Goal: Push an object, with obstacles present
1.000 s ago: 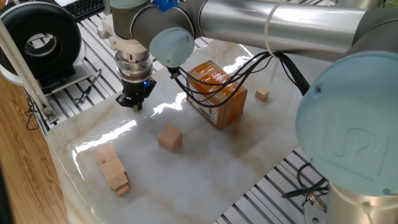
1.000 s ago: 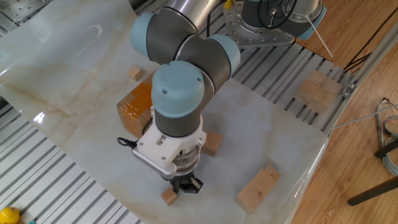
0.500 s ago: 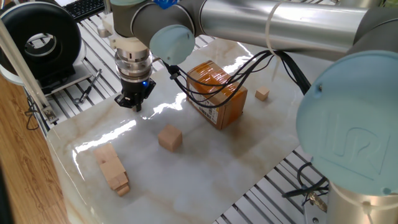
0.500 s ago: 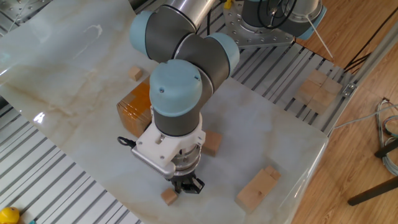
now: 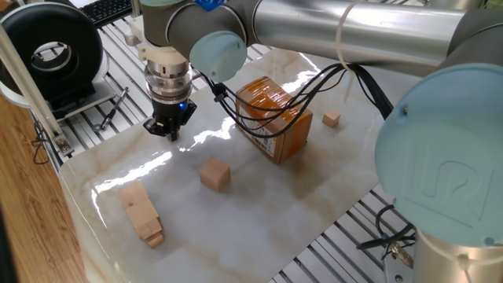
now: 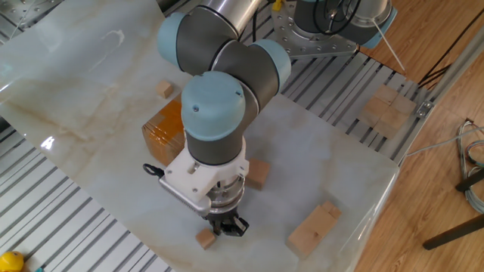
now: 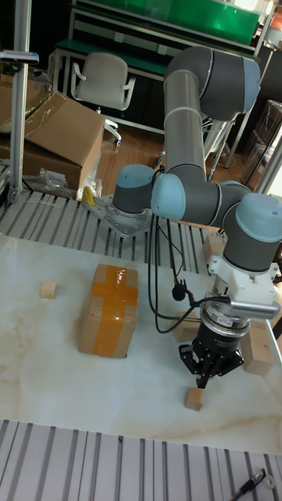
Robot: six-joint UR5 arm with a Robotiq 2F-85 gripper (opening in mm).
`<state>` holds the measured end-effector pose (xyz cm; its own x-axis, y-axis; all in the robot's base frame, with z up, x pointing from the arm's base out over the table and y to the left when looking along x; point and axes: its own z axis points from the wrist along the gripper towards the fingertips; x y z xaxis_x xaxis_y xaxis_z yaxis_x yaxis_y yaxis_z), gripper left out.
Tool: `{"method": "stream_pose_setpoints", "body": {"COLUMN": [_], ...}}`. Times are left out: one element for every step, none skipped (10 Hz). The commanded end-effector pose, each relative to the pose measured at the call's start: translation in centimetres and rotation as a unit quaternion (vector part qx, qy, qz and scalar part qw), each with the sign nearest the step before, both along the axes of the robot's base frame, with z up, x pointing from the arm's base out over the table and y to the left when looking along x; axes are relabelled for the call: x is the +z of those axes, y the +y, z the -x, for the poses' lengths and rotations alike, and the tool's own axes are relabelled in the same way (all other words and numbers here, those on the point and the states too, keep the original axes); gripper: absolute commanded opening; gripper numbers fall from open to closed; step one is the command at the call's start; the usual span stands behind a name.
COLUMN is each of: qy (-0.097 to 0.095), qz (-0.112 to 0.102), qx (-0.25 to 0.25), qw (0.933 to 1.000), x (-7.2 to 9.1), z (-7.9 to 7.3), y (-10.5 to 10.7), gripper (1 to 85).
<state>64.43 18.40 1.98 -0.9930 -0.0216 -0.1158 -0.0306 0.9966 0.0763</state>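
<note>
Gripper (image 7: 207, 375) hangs low over the marble table (image 7: 47, 391), its fingers pressed together on nothing, tips pointing down. Just below it in the tall fixed view, nearly touching the fingertips, lies the tiny wooden cube (image 7: 193, 399), which I judge is the object to push; in the other fixed view this cube (image 6: 205, 239) sits just beside the gripper (image 6: 228, 225), close to the table edge.

I judge the step in hand is a pause: the tips stand beside the cube and no push is starting. The next move calls for taking the tips away from the cube.

Behind the gripper stands the larger wooden cube (image 6: 258, 173), partly hidden by the wrist. Farther off is the taped cardboard box (image 7: 109, 308), and beyond it the second tiny cube (image 7: 48, 290). The elongated wooden blocks (image 6: 314, 227) lie to one side near the table border. Open marble remains between the box and the blocks; toward the near edge the room is small.
</note>
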Motion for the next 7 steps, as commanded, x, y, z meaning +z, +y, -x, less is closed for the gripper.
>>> {"method": "stream_pose_setpoints", "body": {"qy": [0.003, 0.003, 0.003, 0.003, 0.001, -0.001, 0.002], "qz": [-0.015, -0.028, -0.035, -0.041, -0.038, -0.031, -0.021], "qx": [-0.008, -0.013, -0.021, -0.029, -0.03, -0.021, -0.009], "qw": [0.9998, 0.9995, 0.9992, 0.9987, 0.9988, 0.9993, 0.9997], "x": [0.2, 0.6, 1.3, 1.7, 1.7, 1.6, 1.5], "z": [0.0, 0.1, 0.0, -0.2, -0.5, -0.7, -0.4], "y": [0.6, 1.7, 3.3, 4.9, 5.4, 4.9, 4.4], "gripper": [1.3, 1.3, 1.3, 1.3, 1.3, 1.3, 1.3]}}
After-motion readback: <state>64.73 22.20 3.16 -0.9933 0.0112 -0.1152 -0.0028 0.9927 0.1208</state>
